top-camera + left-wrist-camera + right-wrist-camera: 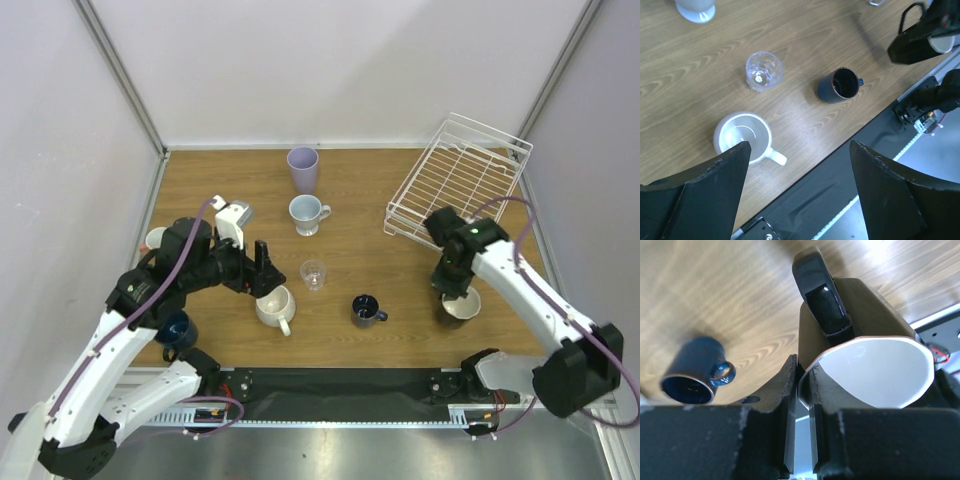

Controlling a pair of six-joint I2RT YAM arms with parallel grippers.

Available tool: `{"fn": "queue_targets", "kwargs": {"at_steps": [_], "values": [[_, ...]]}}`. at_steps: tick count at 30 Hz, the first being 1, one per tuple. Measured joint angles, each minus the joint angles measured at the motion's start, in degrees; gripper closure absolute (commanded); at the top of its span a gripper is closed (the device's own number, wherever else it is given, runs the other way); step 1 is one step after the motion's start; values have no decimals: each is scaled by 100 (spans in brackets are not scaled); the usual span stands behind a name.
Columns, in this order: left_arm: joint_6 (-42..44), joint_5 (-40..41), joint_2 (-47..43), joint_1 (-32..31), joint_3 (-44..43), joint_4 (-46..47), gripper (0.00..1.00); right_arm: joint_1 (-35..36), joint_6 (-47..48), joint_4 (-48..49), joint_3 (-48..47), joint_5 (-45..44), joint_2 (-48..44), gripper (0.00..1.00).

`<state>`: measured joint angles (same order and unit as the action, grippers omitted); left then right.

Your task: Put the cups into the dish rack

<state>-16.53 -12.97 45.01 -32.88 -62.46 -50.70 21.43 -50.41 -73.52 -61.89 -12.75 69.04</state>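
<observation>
The black mug [875, 365], dark outside and white inside, is caught by its rim in the right gripper [801, 371]. The two fingers are pinched together on the wall, one inside and one outside, with the glossy handle on the far side. It sits near the right front of the table [400, 255], just short of the dish rack [455, 180]; we cannot tell whether its base is on the wood.

The white wire rack lies in the far right corner, its near edge close behind the right wrist.

To the left of the held mug a dark blue mug [363, 310] stands upright, handle to the right. Further left are the clear glass [763, 71] and, nearer the arms, the cream mug [742, 136], upright with its handle toward the front edge.

The left gripper [799, 150] hangs over the cream mug with its jaws spread wide and nothing between them — the mug shows below the left finger.

Towards the back, the pale blue-white mug [307, 213] stands mid-table and the tall lavender tumbler [303, 168] just behind it. At the left edge we see the small terracotta cup [155, 238] beside the left arm, and the navy cup [177, 330] partly under that arm — all of these are on the table.
</observation>
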Motion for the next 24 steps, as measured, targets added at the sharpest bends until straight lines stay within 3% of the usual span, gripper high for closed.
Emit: {"fn": "queue_targets", "kwargs": {"at_steps": [8,13,16,19,21,22,24], "values": [[-254,-96,538,0,-444,-157,21,1193,-402,323,-348,15,1451,100],[-372,-92,658,0,-715,-393,22,1294,-323,881,-361,37,1722,99],[-452,-72,675,0,-879,-522,23,1303,-245,1010,-354,46,1722,92],[-535,-70,675,0,-992,-586,24,1303,-192,1134,-280,81,1661,64],[-603,-72,691,0,-1016,-610,26,1309,-160,1215,-190,127,1598,42],[-636,-72,721,0,-1016,-623,26,1311,-120,1231,-164,151,1585,27],[-706,-70,811,0,-1016,-656,24,1314,-61,1252,-155,192,1582,18]]}}
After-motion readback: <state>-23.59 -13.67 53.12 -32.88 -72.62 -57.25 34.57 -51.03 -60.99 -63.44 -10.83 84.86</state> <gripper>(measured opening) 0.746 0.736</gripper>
